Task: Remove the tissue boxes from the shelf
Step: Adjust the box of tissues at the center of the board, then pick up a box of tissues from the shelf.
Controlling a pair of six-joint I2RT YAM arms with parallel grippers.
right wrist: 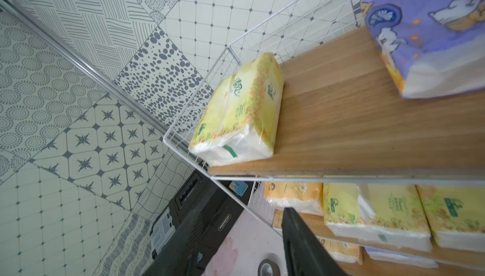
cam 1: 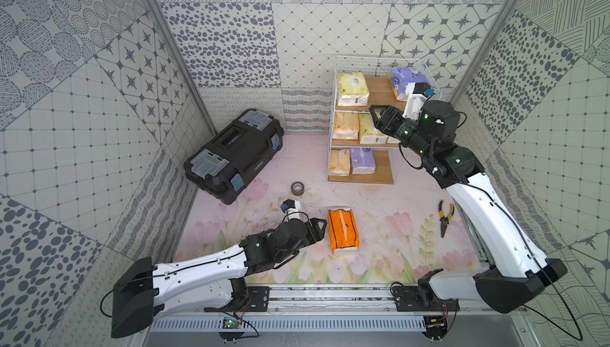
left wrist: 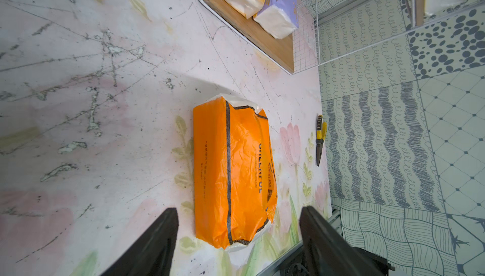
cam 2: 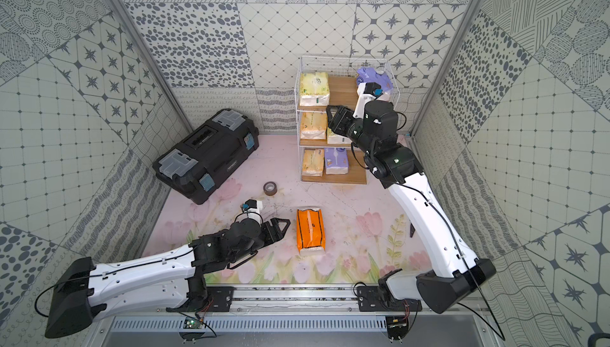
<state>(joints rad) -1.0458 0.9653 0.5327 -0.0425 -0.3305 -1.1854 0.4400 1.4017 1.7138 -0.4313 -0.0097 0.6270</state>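
Seven tissue packs (cam 1: pixel 352 88) sit on the shelf (cam 1: pixel 383 170). The orange pack (cam 1: pixel 343 231) lies on the counter (cam 1: pixel 379 216), our left fingers (left wrist: pixel 157 243) spread beside it, not touching. Our right fingers (right wrist: pixel 301 240), parted and empty, hang below the top board (right wrist: pixel 341 130); we judge they could snag the wire mesh side (right wrist: pixel 210 83) or shove the light rack. Open counter lies in front.

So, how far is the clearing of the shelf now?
Done: one orange pack lies on the table, beside the open left pincer. In hand: nothing; the open right pincer hangs before the shelf. Left: seven packs on its three boards.
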